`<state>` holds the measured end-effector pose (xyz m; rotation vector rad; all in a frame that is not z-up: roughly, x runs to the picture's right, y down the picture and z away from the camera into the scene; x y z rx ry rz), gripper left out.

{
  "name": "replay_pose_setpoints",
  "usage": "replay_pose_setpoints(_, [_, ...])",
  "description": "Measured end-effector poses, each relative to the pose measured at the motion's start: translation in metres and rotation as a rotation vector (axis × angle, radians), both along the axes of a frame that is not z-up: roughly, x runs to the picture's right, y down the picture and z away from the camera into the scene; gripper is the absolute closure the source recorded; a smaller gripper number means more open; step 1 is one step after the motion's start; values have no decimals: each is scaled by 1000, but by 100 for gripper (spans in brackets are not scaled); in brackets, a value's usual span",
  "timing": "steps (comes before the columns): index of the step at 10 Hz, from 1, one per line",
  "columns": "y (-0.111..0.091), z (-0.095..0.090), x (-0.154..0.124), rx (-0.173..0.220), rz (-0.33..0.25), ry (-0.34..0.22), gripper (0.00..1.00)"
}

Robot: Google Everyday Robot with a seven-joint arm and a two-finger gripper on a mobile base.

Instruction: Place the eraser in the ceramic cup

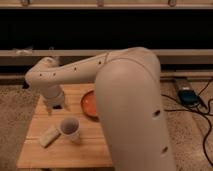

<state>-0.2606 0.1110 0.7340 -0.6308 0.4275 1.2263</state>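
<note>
We have the claw well above the table, just behind the ceramic cup and a bit to its left, not touching it. Claw state: part open.

Eraser: we get no clean look at it. A dark patch sits right at the claw's lower end, behind-left of the cup. We cannot tell whether that patch is the eraser or part of the claw.

The cup stands upright with its inside in shadow. A beige block lies flat just left of the cup and slightly in front; we cannot tell whether they touch. An orange bowl sits behind-right of the cup, and the white arm hides its right part. The arm comes in from the cup's right, bends behind-left of it, then drops to the claw.

Off the table, well right of the cup, a dark box with cables lies on the carpet.
</note>
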Motion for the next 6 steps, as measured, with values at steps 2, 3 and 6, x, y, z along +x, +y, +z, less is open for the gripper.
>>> replay_pose_setpoints(2, [-1,19,-46,-4,-26,-27,35])
replay_pose_setpoints(3, [-3,35,-73,-8,-39,-39,35])
replay_pose_setpoints(6, [-14,90,-124,-30,-68,-63,35])
